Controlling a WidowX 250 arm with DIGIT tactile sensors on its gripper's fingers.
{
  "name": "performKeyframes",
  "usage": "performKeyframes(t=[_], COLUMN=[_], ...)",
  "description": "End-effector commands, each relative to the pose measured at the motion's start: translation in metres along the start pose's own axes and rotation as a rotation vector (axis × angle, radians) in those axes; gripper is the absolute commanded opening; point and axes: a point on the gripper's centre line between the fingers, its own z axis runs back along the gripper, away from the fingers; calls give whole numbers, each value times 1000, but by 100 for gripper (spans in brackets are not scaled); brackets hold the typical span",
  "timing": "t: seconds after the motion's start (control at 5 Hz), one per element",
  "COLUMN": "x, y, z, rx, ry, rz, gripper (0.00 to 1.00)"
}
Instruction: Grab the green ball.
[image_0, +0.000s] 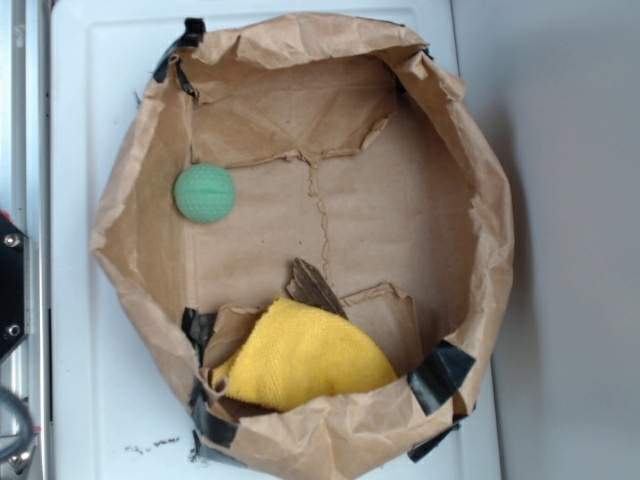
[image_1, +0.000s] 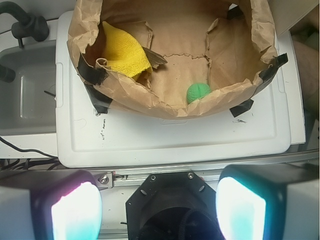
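The green ball (image_0: 204, 193) is small, mint-green and dimpled. It lies on the floor of a brown paper bag (image_0: 480, 190), near the bag's left wall in the exterior view. In the wrist view the green ball (image_1: 198, 92) sits just behind the bag's near rim. My gripper (image_1: 159, 207) is open, its two pale fingers wide apart with nothing between them. It hangs well back from the bag, over the table's edge. The gripper does not show in the exterior view.
A folded yellow cloth (image_0: 303, 355) lies in the bag's other end, next to a torn cardboard flap (image_0: 318, 288). Black tape (image_0: 440, 372) holds the rolled-down rim. The bag stands on a white tray (image_1: 165, 142). A grey sink (image_1: 27, 95) lies at the wrist view's left.
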Motion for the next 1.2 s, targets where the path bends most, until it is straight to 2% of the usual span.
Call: performKeyframes(t=[0.0, 0.2, 0.4, 0.6, 1.0], x=[0, 41, 73, 85, 85], y=[0, 17, 26, 43, 43], z=[0, -12, -23, -13, -13], rx=[0, -24, -15, -91, -91], ry=[0, 29, 19, 64, 64], rz=[0, -5, -65, -49, -49], gripper=[100, 100, 100, 100, 100])
